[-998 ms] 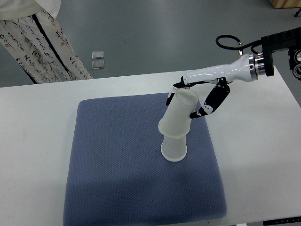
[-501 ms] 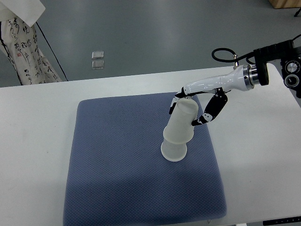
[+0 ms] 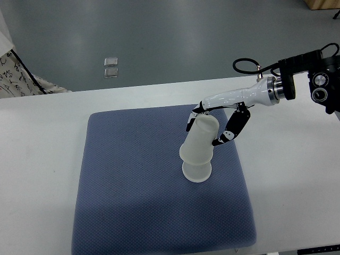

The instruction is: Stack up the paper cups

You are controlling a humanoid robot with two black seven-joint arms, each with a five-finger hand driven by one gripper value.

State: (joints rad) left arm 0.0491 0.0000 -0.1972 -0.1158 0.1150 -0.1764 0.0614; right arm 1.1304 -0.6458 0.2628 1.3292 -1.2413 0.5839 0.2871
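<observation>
Two translucent white paper cups stand mouth down near the middle of the blue mat. The upper cup sits over the lower cup, whose rim rests on the mat; the upper one leans to the right. My right hand comes in from the right edge and its fingers are curled around the top of the upper cup. My left arm does not show.
The mat lies on a white table. A person's patterned garment shows at the far left edge. Two small clear squares lie on the grey floor beyond the table.
My right hand has pushed the upper cup further down over the lower one and shifted slightly left. The person has moved off to the left.
</observation>
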